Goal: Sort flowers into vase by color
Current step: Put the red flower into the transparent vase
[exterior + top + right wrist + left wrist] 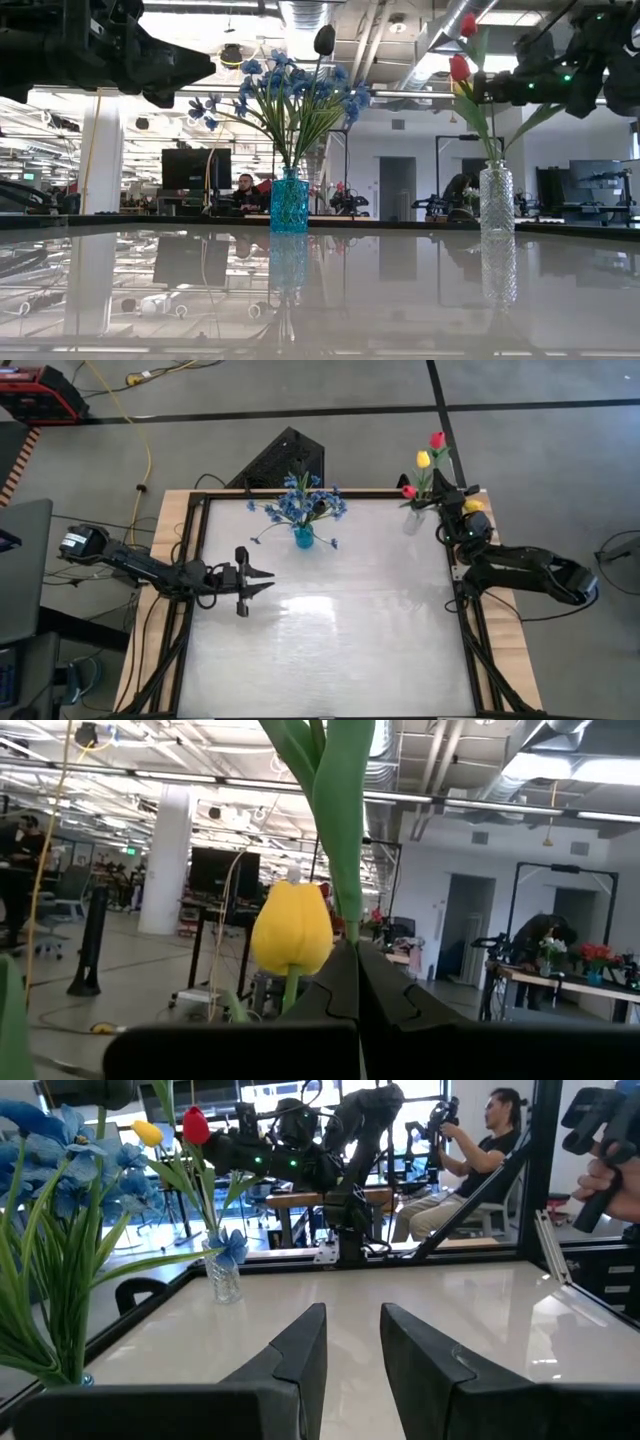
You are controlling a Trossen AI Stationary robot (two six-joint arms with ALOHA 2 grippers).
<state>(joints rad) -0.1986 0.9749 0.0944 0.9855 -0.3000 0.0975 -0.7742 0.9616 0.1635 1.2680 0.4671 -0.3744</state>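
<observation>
A blue vase (303,539) (289,200) stands at the table's far middle. It holds blue sprays (300,503) and one dark bud (324,40). A clear vase (413,520) (496,200) at the far right holds red tulips (437,440) (459,68) and a yellow tulip (423,458) (147,1132). My right gripper (463,512) (357,970) hovers beside the clear vase, shut on a red tulip (473,506). My left gripper (262,582) (352,1345) is open at the table's left, above the surface and near the blue vase. My right gripper pinches a green stem or leaf (345,910) of the red tulip between its two shut fingers. The green part rises out past the fingertips. A yellow bloom (292,930) sits right beside the fingers. The flower is held up in the air, and its lower end is hidden.
A dark frame (190,560) rims the glossy white tabletop. The middle and near part of the table are bare (330,650). People sit at desks in the room behind (470,1150), and a hand (605,1180) shows at the right of the left wrist view.
</observation>
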